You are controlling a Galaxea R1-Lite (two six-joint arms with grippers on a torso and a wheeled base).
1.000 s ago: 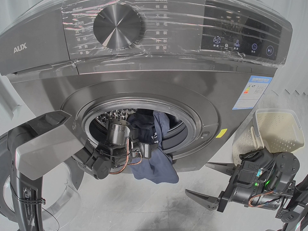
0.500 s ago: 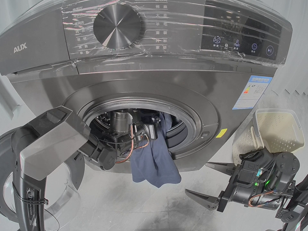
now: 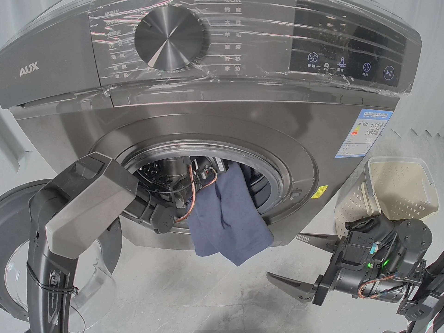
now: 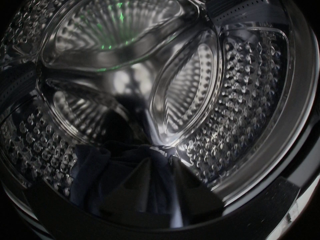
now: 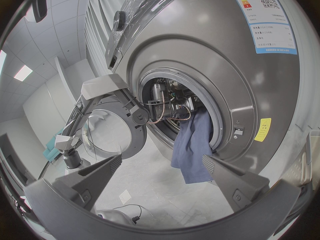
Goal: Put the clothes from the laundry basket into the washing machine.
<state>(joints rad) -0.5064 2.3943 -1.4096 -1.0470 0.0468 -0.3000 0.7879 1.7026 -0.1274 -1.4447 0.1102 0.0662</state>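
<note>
- Grey front-loading washing machine (image 3: pixel 277 130), door (image 3: pixel 99 274) wide open.
- Navy blue cloth garment (image 3: pixel 229 218) spills over its opening, half inside.
- Cream perforated plastic laundry basket (image 3: pixel 407 186) right of machine.
- Right gripper (image 3: pixel 283 257) before machine: fingers spread, empty.
- Left gripper (image 4: pixel 159 159) inside machine: fingers pinching the garment.

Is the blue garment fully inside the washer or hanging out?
Partly out: the blue garment drapes over the door opening's lower rim, its bulk hanging down the washer's front.
</note>
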